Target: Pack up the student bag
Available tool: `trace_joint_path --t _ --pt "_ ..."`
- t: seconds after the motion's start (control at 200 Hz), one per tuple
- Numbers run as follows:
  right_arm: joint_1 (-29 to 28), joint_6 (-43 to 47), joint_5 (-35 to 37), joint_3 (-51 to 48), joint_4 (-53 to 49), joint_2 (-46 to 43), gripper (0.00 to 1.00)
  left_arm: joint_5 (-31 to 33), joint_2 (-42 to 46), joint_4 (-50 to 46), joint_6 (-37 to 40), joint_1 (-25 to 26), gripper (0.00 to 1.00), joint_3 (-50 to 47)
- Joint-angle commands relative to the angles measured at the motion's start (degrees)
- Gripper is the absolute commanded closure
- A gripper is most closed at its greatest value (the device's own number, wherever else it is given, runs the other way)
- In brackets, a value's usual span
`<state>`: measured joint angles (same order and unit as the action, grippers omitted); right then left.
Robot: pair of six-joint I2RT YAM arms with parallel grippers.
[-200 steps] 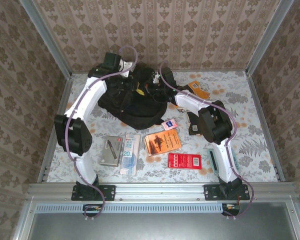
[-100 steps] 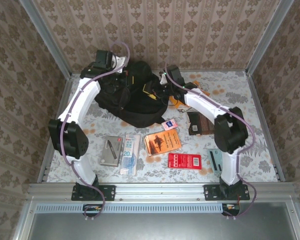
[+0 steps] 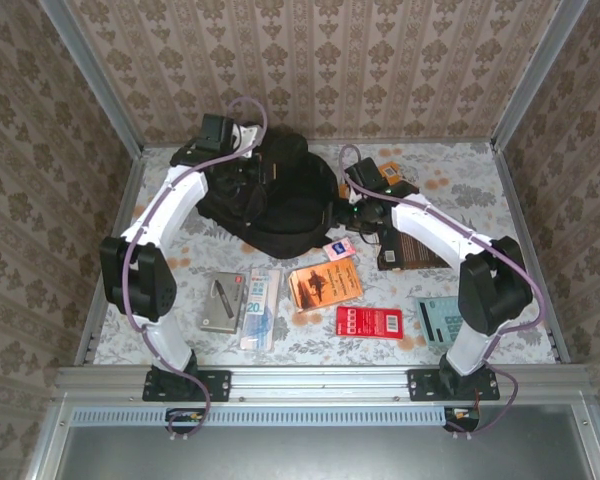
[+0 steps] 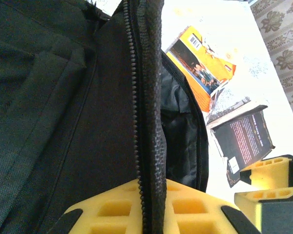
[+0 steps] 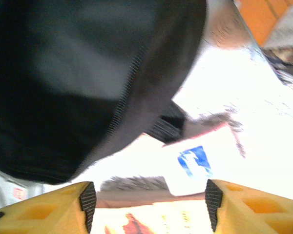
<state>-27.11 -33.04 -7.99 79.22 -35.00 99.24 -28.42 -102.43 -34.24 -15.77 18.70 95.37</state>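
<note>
2 grippers: both at the student bag point(image 3: 285, 210), 1 on each side.
Student bag: black, lying at the far left-centre of the table point(image 3: 500, 200), close to the back wall.
Left gripper point(image 4: 151, 207): yellow fingers pressed onto the bag's zipper edge, pinching it.
Right gripper point(image 5: 150, 200): fingers spread with nothing between them, just beside the bag's right side.
Pink card point(image 3: 338, 248): on the table, just beside the bag's near edge.
Near row, left to right: grey case point(image 3: 223, 300), blue-white packet point(image 3: 262, 296), orange book point(image 3: 325, 283), red packet point(image 3: 370, 321).
Dark book point(image 3: 408, 252): right of the bag.
</note>
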Motion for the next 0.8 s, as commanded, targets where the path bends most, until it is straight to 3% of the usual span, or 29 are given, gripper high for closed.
trace_joint_path --t 0.0,0.105,0.28,0.795 --pt "-1.6 7.2 6.0 0.9 -7.2 3.1 0.3 0.4 2.6 3.2 -1.2 -0.4 0.88 -0.7" --pt "-3.3 10.4 8.7 3.5 -9.1 6.3 0.12 0.1 2.7 3.8 -1.9 -1.4 0.93 -1.0" --pt "-4.5 13.8 10.3 9.0 -13.2 13.8 0.01 -1.1 4.4 6.3 -3.6 -3.5 0.96 -4.1" --pt "-4.6 14.6 14.9 10.5 -12.0 22.6 0.04 -3.6 4.8 7.9 -5.2 -4.6 0.97 -4.8"
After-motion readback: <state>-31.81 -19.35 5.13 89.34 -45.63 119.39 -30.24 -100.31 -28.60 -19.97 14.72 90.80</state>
